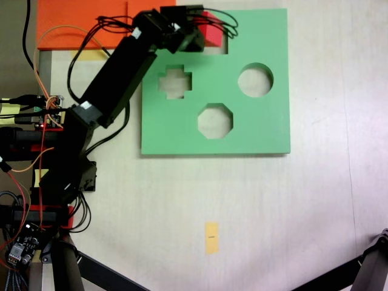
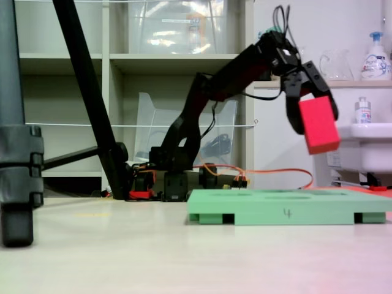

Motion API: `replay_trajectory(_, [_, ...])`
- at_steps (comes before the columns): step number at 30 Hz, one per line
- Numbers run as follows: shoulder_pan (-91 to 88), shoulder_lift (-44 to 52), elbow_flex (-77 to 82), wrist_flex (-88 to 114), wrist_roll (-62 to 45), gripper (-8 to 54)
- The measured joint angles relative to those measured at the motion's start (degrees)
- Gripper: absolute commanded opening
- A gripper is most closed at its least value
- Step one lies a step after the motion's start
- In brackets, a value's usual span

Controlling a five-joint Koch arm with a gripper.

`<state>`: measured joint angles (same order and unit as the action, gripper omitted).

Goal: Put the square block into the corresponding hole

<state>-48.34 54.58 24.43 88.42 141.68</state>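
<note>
My gripper [image 2: 313, 110] is shut on the square block [image 2: 320, 125], a bright red foam cube, and holds it tilted in the air well above the green foam board [image 2: 275, 212]. In a fixed view from above, the red block [image 1: 214, 33] hangs at the board's [image 1: 267, 130] far edge, with the gripper [image 1: 203, 29] over it. A sliver of the square hole [image 1: 217, 50] shows just below the block; the rest is covered by block and gripper.
The board also has a cross cutout [image 1: 174, 82], a round cutout [image 1: 255, 80] and an octagonal cutout [image 1: 215, 120]. Orange foam slabs [image 1: 79, 24] lie at the upper left. A yellow tape strip [image 1: 211, 236] marks the table. Cables and boards crowd the arm's base [image 1: 36, 121]. Tripod legs [image 2: 86, 92] stand nearby.
</note>
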Motion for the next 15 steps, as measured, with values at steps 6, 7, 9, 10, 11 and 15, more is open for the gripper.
replay_trajectory(6, [-0.1,-4.8,-0.3,0.7,1.6,16.7])
replay_trajectory(7, [-0.1,-5.3,-0.2,0.8,1.6,16.7])
replay_trajectory(9, [-0.1,-6.6,-0.1,0.9,1.6,16.7])
replay_trajectory(10, [-0.1,-6.8,-0.1,0.9,1.6,16.7])
replay_trajectory(11, [-0.1,-7.1,-0.2,0.9,1.6,16.7])
replay_trajectory(15, [-0.1,-7.9,-0.2,0.8,1.2,16.8])
